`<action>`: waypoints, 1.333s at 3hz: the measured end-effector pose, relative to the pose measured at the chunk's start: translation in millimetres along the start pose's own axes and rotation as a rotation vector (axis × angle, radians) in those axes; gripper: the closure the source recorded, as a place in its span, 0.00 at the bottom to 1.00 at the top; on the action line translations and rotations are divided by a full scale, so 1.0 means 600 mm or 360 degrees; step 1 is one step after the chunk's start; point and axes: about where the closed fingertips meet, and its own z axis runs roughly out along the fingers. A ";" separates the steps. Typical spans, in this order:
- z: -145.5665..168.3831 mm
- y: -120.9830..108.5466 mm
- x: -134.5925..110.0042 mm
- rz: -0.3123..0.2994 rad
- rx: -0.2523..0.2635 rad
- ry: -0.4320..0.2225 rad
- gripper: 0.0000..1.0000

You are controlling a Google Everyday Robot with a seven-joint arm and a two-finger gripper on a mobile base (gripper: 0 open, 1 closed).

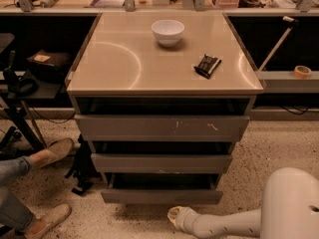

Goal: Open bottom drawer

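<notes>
The bottom drawer [162, 196] is the lowest of three grey fronts on the cabinet; it stands pulled out a little past the two above, with a dark gap behind its front. My gripper [173, 216] hangs low at the end of the white arm, just in front of and below the drawer front, right of its middle. It is apart from the drawer and holds nothing.
A white bowl [167, 32] and a small dark packet [207, 65] sit on the cabinet top [119, 63]. A seated person's legs and shoes [56, 151] are at the left on the speckled floor. A tape roll [301, 71] lies on the right shelf.
</notes>
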 end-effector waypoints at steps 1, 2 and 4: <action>0.000 0.000 0.000 0.0000 0.0000 0.0000 0.35; 0.000 0.000 0.000 0.0000 0.0000 0.0000 0.12; 0.000 0.000 0.000 0.0000 0.0000 0.0000 0.00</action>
